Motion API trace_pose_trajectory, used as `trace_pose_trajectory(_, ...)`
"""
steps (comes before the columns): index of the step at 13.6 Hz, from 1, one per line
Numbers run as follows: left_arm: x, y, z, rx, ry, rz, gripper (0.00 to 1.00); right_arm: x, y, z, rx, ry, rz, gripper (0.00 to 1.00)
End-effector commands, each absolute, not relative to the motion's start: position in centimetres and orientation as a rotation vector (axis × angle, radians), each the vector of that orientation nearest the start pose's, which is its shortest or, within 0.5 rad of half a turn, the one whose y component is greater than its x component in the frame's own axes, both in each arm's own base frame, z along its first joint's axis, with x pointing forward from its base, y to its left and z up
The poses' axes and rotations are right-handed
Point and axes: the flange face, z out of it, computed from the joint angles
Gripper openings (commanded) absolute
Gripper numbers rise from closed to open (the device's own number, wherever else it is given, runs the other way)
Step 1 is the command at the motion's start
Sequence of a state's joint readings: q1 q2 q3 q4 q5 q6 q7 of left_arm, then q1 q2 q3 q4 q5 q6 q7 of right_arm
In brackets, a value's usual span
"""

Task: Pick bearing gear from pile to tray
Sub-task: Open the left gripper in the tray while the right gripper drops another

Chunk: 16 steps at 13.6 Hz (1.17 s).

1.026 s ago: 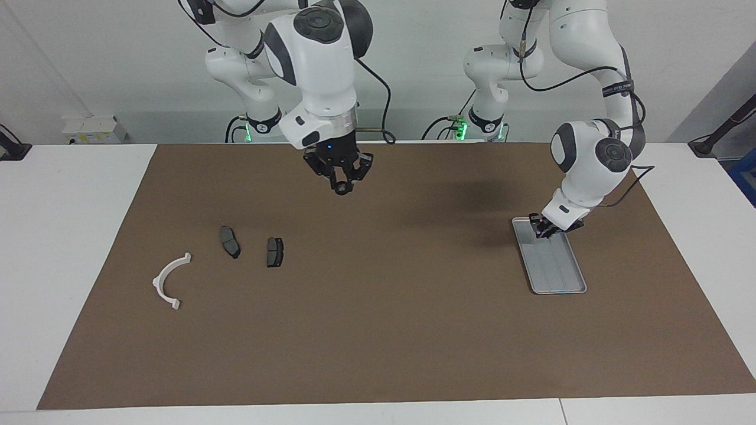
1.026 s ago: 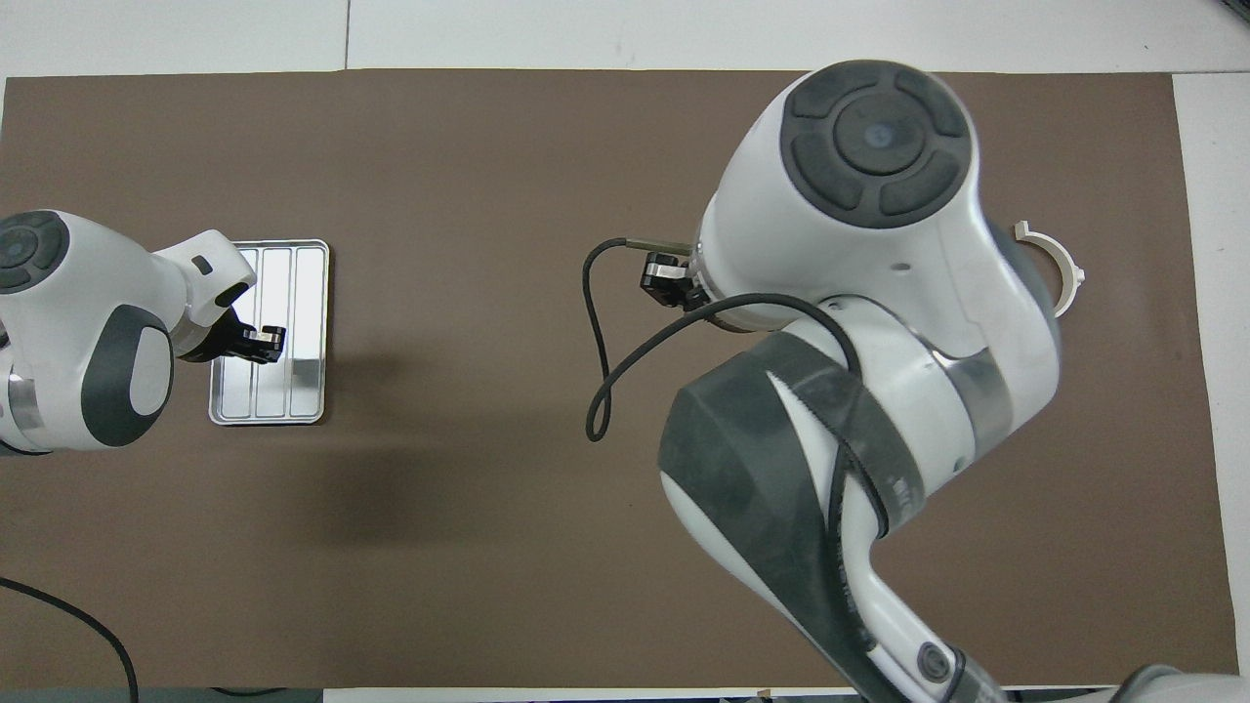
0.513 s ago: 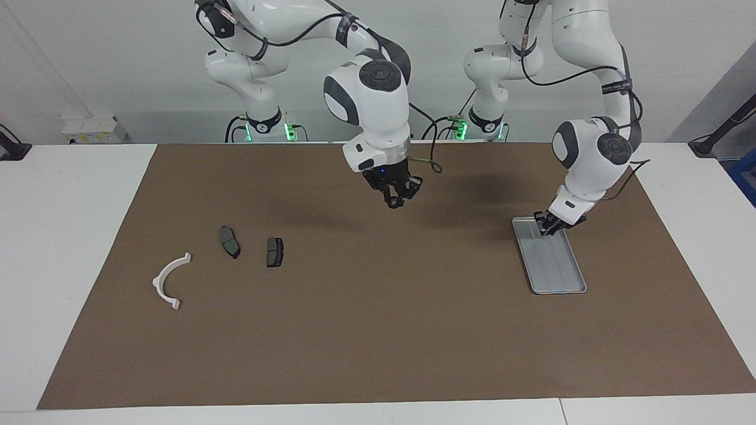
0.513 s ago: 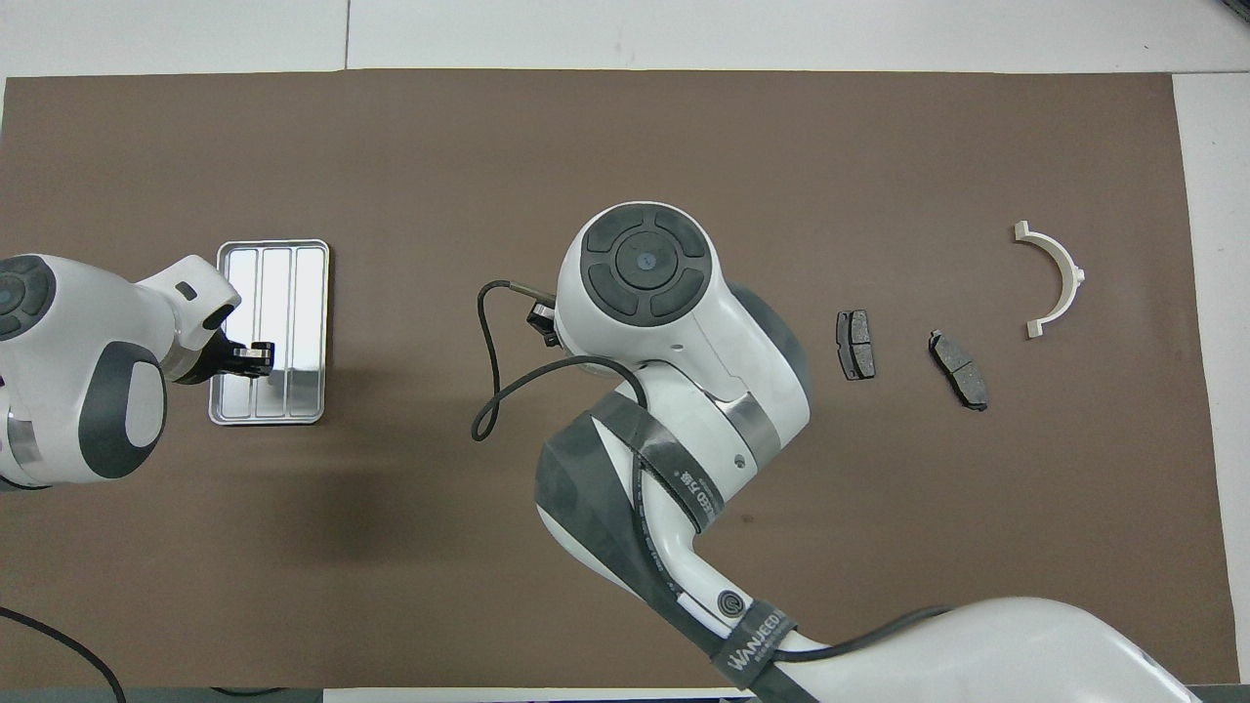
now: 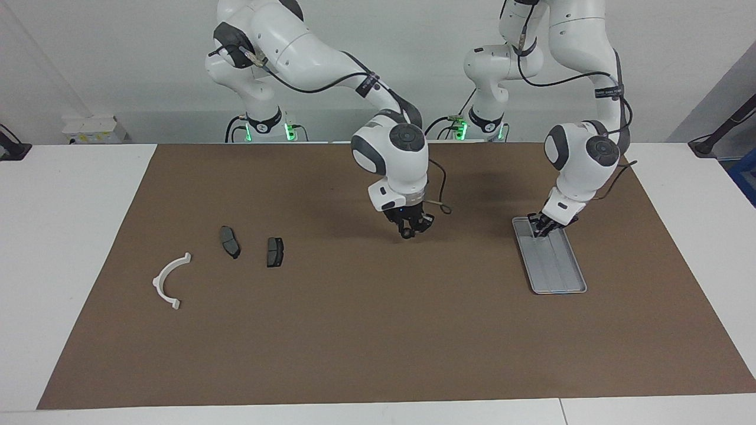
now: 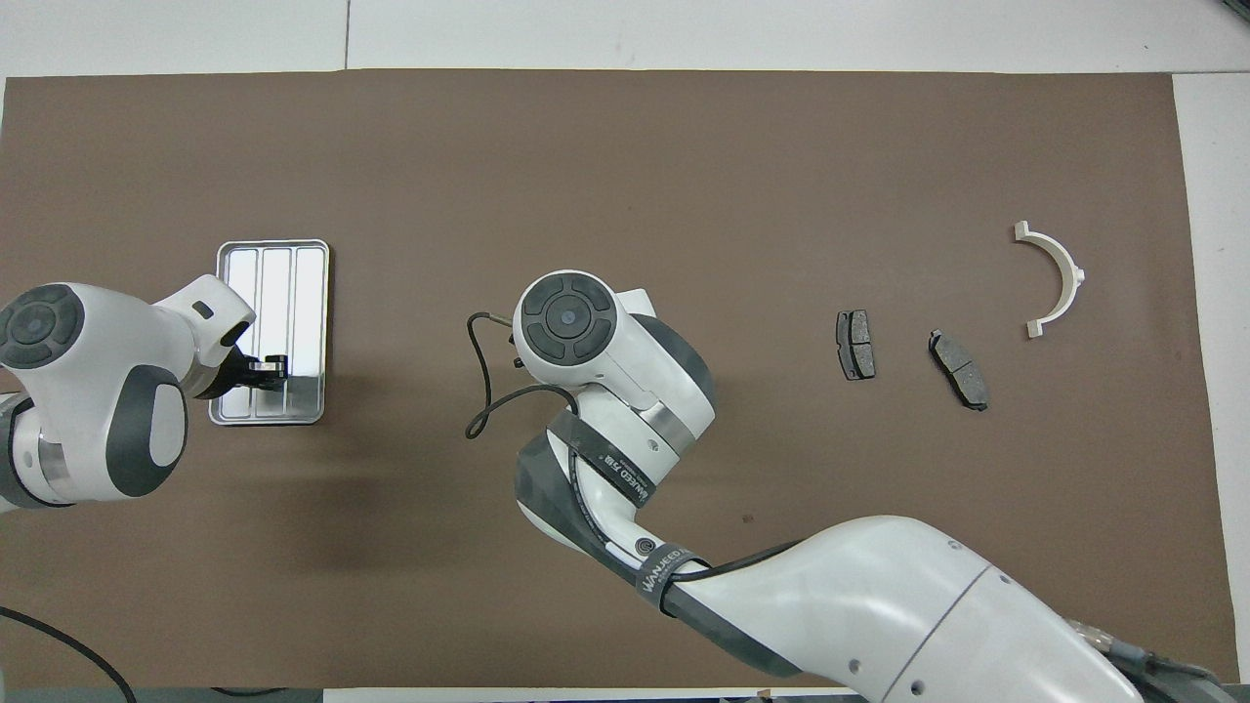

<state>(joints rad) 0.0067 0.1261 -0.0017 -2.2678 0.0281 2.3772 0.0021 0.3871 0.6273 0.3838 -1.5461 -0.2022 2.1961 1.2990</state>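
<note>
My right gripper (image 5: 408, 231) hangs low over the middle of the brown mat, shut on a small black round bearing gear (image 5: 407, 235). In the overhead view its own wrist hides both. The silver tray (image 5: 558, 268) (image 6: 278, 264) lies toward the left arm's end. My left gripper (image 5: 540, 228) (image 6: 269, 369) is shut, tips down on the tray's end nearer the robots, holding a small black part. The pile, toward the right arm's end, holds a white half-ring bracket (image 5: 170, 277) (image 6: 1060, 278) and two dark brake-pad plates (image 5: 230, 241) (image 6: 855, 344).
The brown mat (image 5: 378, 330) covers most of the white table. The second brake-pad plate (image 5: 274, 251) (image 6: 959, 368) lies beside the first. A black cable (image 6: 479, 391) loops from the right wrist.
My right arm has carried the bearing gear from near the pile toward the tray and come down lower over the mat. The left gripper has stayed at the tray, shifting only slightly.
</note>
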Motion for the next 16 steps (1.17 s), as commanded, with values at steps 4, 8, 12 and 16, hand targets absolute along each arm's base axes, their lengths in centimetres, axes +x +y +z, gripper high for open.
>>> trace_pose_trajectory(4,52.6,0.0,31.0,-3.119,0.019,-0.017,1.0,54.6,45.5,27.4,-2.942,0.741,-0.049,0.0)
trace_pose_trajectory(8,55.1,-2.0,34.4,-3.152,-0.011,-0.077,1.0,55.0,45.1,27.8,-2.955,0.748,-0.06,0.99)
trace_pose_trajectory(12,56.5,-5.1,35.8,-3.185,-0.094,-0.083,1.0,57.4,44.3,32.0,-2.951,0.798,-0.08,1.0)
trace_pose_trajectory(16,56.2,-9.4,36.0,-3.189,-0.212,-0.116,1.0,60.1,40.4,37.2,-2.918,0.814,-0.146,1.0)
